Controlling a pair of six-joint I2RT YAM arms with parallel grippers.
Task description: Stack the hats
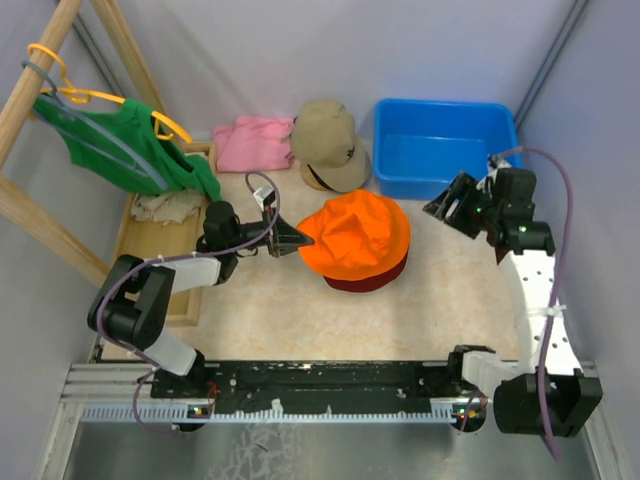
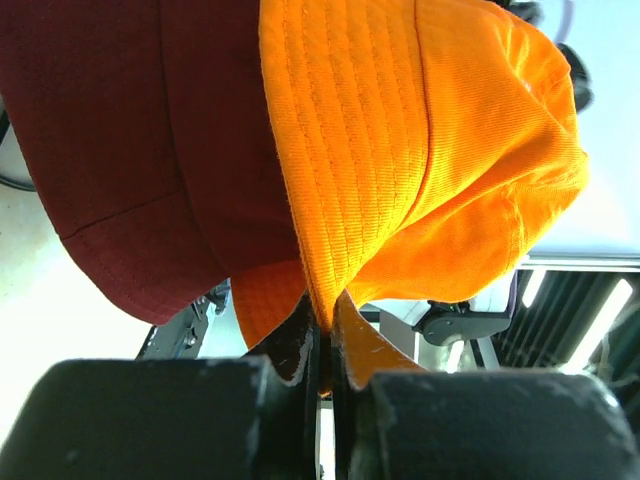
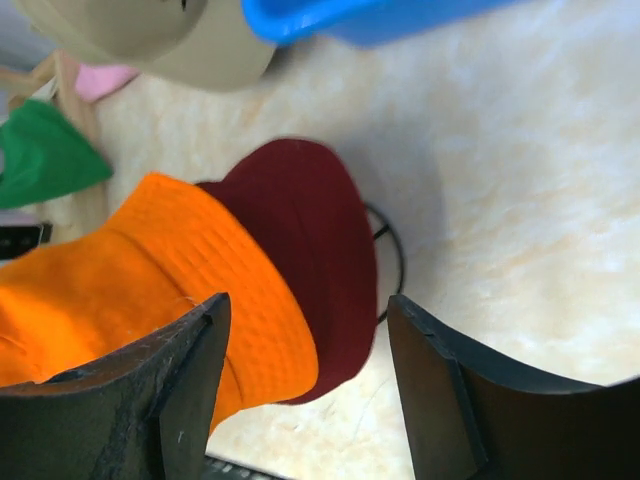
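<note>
Left claw (image 1: 290, 238): pinched shut on the brim edge of the orange hat (image 1: 355, 235), fabric squeezed flat between the two tips in the wrist view. Gripped low and at the rim, probably for tugging or settling the hat without crushing the crown.

Straight ahead of that claw: orange hat draped over the dark red hat (image 1: 365, 283), only a sliver of red showing beneath its near edge. From the left wrist, red crown packed up against the orange brim, the two touching. Orange one slightly skewed on the red one, hence, at a guess, the hold on the brim for squaring up.

Right claw (image 1: 452, 205): tips spread apart, nothing between them, raised off the table (image 1: 450, 300) on the far side of the stack from the left claw. Just behind it, the blue bin (image 1: 430, 150). Looking down between its tips: both stacked hats, red edge nearest. Likely reaching in to grip the pile.

Beyond the left claw, toward the back wall: tan cap (image 1: 328, 140), apart from the stack, touching the pink cloth (image 1: 250, 142) beside it. Next hat to bring over, by the look of it. Off to the left claw's outer side: green garment (image 1: 150, 150) on its hanger. No black cap found in any view.
</note>
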